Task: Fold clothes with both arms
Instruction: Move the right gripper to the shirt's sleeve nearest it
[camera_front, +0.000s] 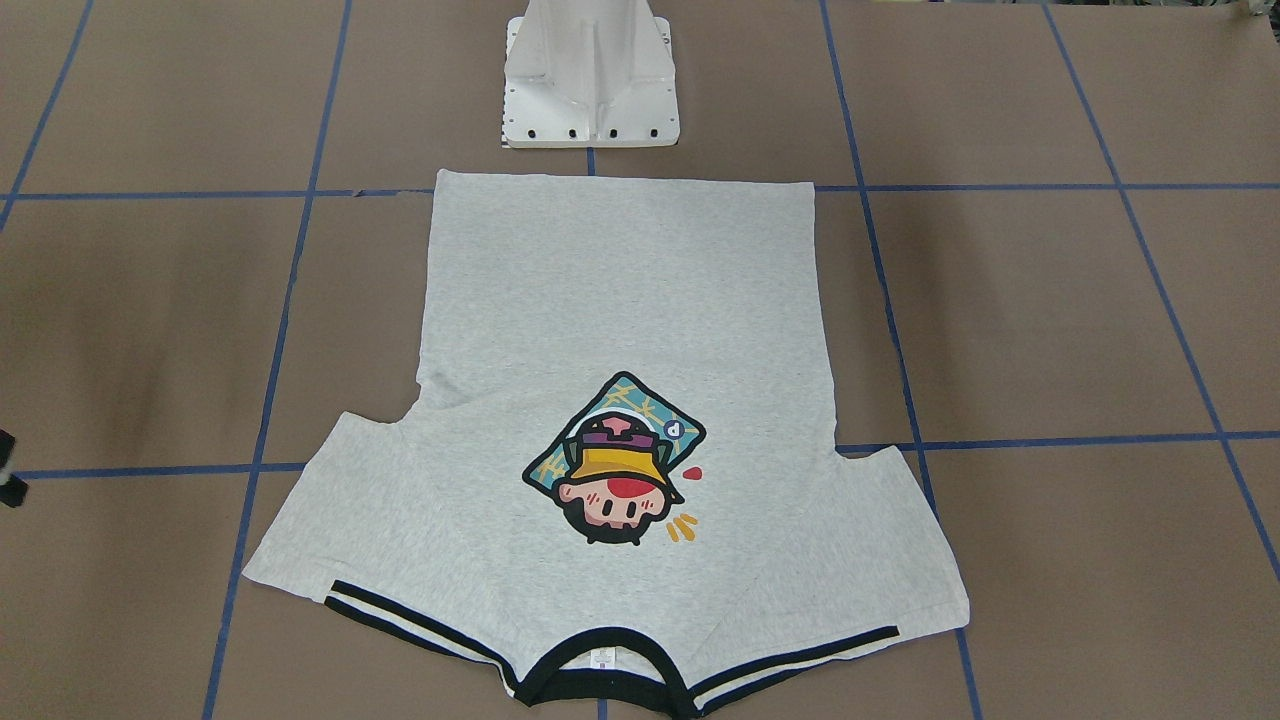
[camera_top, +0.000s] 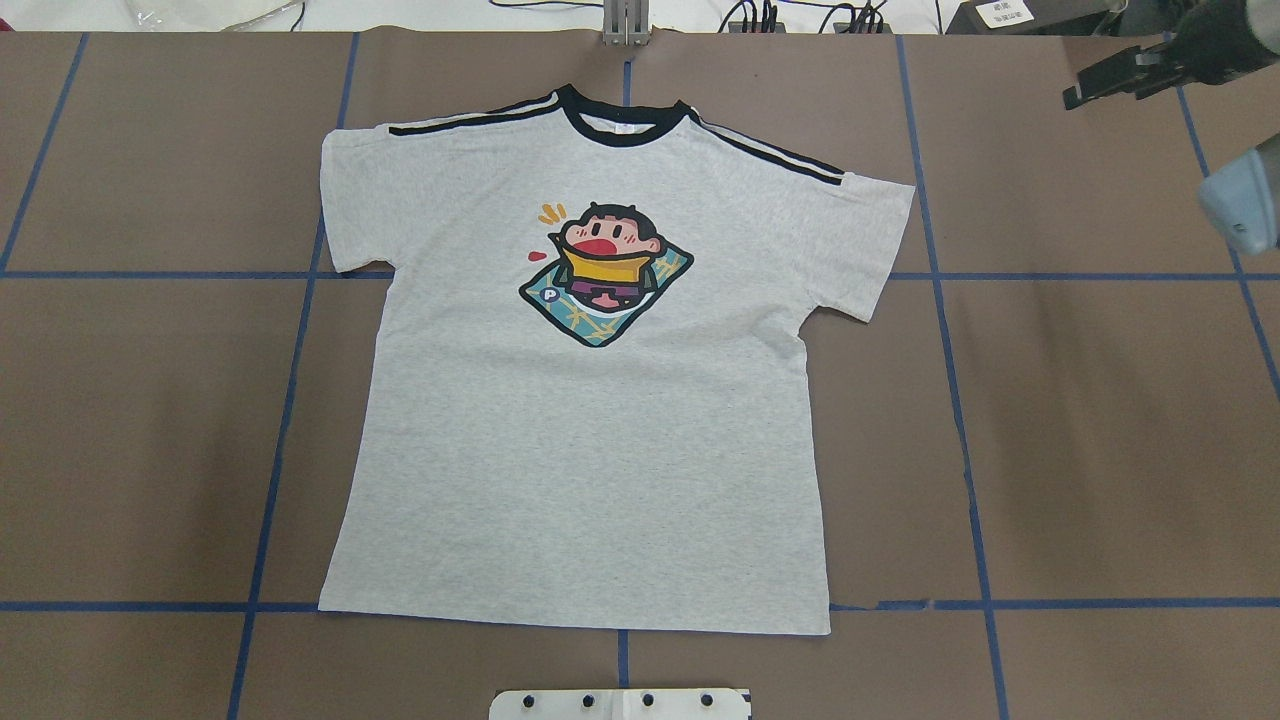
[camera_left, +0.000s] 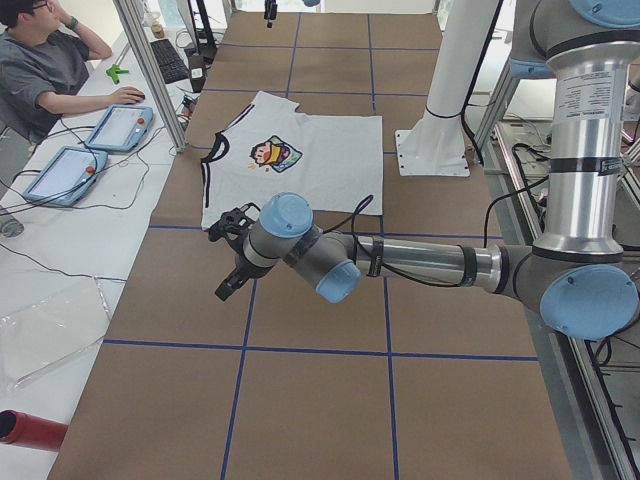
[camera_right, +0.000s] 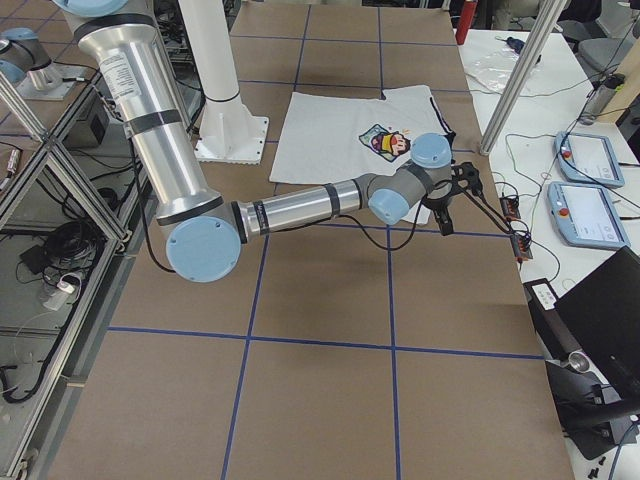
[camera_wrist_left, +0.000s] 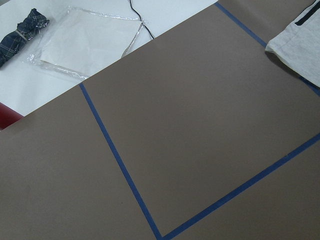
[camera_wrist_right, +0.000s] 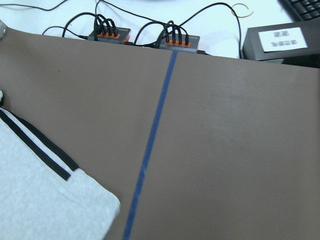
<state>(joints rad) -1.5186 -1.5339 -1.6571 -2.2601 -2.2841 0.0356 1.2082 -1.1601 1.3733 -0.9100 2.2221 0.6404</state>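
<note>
The light heather-grey T-shirt (camera_top: 590, 400) lies flat and spread out, print up, in the middle of the table, with its black collar (camera_top: 620, 125) at the far side from the robot. My right gripper (camera_top: 1100, 80) hovers beyond the shirt's right sleeve (camera_wrist_right: 45, 200), apart from it; in the exterior right view (camera_right: 462, 203) its fingers stand spread and empty. My left gripper (camera_left: 222, 262) shows only in the exterior left view, off the shirt's left sleeve (camera_wrist_left: 300, 40); it is open.
The white pedestal base (camera_front: 590, 75) stands just behind the shirt's hem. Cable boxes (camera_wrist_right: 175, 40) and a plastic bag (camera_wrist_left: 85, 40) lie past the table's far edge. An operator (camera_left: 40, 70) sits there by two tablets (camera_left: 120, 125).
</note>
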